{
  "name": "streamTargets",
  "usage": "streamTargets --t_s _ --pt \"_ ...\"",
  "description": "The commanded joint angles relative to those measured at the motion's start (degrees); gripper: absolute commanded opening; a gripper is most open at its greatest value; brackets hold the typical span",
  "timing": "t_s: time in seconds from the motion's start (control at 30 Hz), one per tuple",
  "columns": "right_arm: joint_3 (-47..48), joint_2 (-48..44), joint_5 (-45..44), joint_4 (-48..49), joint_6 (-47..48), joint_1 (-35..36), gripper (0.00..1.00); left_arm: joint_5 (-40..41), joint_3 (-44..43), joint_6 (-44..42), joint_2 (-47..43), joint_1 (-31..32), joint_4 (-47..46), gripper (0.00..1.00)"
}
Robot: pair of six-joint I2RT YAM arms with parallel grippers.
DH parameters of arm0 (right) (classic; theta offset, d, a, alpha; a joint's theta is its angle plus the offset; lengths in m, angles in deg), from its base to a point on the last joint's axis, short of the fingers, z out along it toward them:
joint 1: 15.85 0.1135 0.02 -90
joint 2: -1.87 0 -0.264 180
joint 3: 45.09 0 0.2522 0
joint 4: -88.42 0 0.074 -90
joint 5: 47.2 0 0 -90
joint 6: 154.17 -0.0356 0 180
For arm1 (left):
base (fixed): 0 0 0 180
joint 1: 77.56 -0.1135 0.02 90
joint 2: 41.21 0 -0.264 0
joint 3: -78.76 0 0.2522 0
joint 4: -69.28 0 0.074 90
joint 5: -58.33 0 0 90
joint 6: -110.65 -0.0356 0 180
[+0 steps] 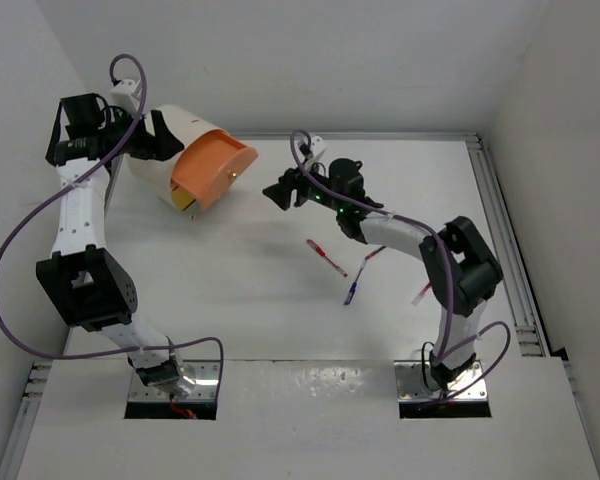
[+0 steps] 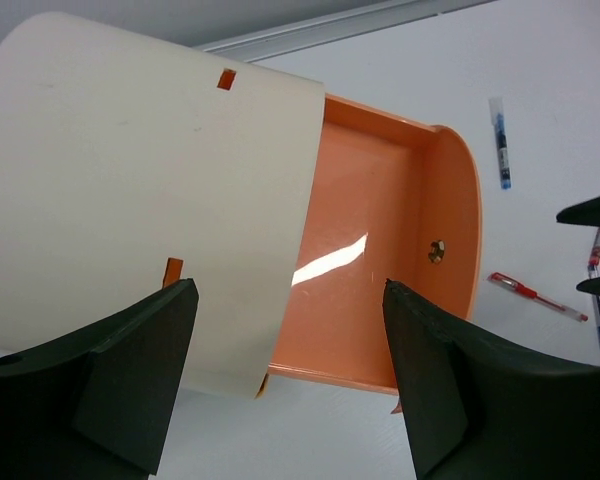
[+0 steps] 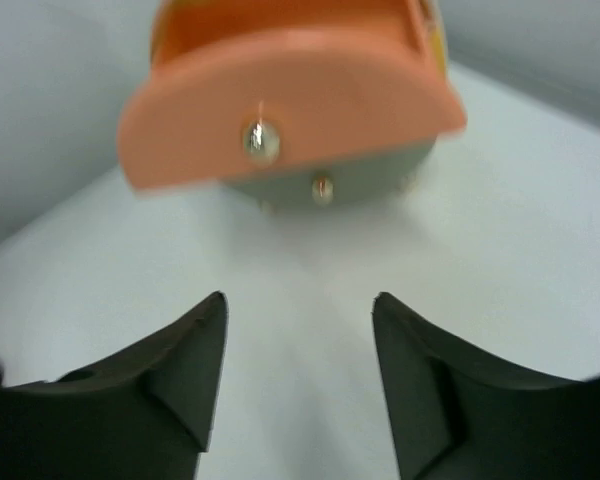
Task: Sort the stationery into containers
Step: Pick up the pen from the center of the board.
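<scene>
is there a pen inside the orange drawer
No, the orange drawer shows a bare inside in the left wrist view, and the pens in view lie out on the table.

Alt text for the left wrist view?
A cream-white container with its orange drawer slid out fills the view, behind the left pincer, fingers wide apart. On the white table beyond lie a blue pen and a red pen.

Bright, even light; a glare streak on the orange drawer (image 2: 380, 240), and the right wrist view is blurred.
</scene>
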Motion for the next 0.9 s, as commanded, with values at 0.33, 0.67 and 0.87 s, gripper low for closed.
streamTargets --t_s 0.33,0.67,0.87 --pt "7.37 -7.29 -1.34 -67.69 37.35 -5.57 0.24 -4.29 0.51 -4.91 -9.04 -1.26 9.92 0.81" --pt "5.79 -2.01 -9.61 -68.67 35.25 -1.08 0.30 -4.03 6.48 -4.47 -13.26 -1.17 10.53 0.81" --pt "4.21 1.33 -11.90 -65.59 34.37 -1.08 0.32 -3.77 8.59 -5.18 -15.55 -1.26 11.06 0.81"
